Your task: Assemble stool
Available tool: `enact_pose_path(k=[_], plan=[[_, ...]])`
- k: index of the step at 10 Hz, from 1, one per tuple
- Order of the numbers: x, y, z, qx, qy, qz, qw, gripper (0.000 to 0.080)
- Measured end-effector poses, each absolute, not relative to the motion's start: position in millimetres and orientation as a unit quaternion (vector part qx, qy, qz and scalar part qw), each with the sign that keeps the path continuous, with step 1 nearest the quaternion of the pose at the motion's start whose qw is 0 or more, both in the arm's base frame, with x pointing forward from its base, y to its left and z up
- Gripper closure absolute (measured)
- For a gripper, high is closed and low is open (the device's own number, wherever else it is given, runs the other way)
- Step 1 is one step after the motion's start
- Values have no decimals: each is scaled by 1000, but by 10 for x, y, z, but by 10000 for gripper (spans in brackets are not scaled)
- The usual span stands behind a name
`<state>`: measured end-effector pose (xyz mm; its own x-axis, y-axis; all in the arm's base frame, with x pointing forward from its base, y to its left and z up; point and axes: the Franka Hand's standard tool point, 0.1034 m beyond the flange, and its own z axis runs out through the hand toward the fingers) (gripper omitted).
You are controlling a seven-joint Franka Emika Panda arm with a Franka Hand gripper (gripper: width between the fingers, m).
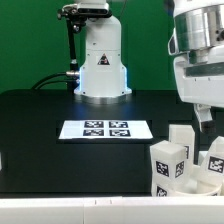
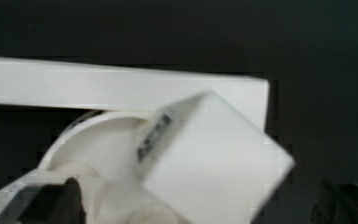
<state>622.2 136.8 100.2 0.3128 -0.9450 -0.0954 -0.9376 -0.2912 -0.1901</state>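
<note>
Exterior view, left to right: marker board (image 1: 107,129) lay flat on the black table (image 1: 40,120), in front of the white robot base (image 1: 102,60). Stool legs (image 1: 170,160) stood clustered at the exterior view's lower right, tags facing out. Arm descended from upper right; gripper (image 1: 206,120) hung just above the legs, fingers were open. Wrist view: a blocky leg (image 2: 220,150) sat tilted against the round seat (image 2: 96,150), close under a white rail (image 2: 105,85)
</note>
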Motion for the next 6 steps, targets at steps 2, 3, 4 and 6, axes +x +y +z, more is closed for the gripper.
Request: enact_pose_path(k=[2, 3, 4, 6], plan=[[6237, 1351, 1004, -832, 545, -25, 104, 150], [6238, 1356, 1007, -868, 486, -33, 97, 150], [6242, 1384, 1018, -915, 393, -47, 83, 150], [6217, 1449, 1007, -968, 237, -54, 70, 150]])
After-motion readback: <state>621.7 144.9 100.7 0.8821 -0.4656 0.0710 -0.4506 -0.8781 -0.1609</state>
